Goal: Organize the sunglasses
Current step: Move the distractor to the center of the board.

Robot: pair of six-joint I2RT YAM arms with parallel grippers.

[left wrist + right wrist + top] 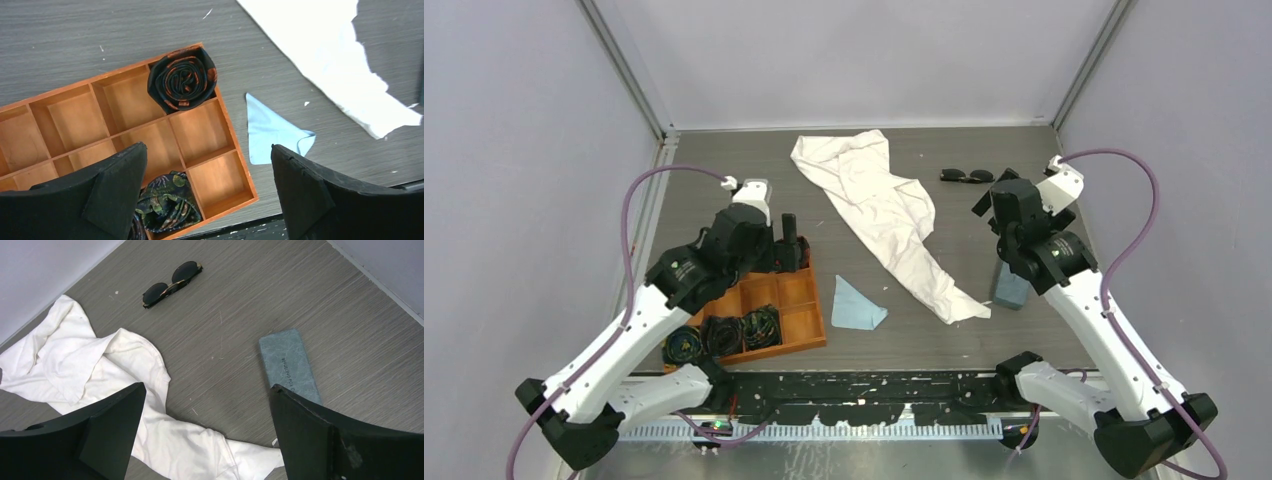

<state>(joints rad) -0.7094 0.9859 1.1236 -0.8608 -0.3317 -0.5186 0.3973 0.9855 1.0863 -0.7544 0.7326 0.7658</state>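
Since the sunglasses (171, 284) lie ahead-left of the spread, empty right gripper (206, 435), long axis seemingly near-parallel to its jaw gap, right arm is nearer.

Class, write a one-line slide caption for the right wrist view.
Open right end effector facing sunglasses, closed case and white cloth.

You're in a robotics lab cell: plain walls (854, 60), aluminium posts (624, 68) at 11 and 1 o'clock, grey bench (924, 340).
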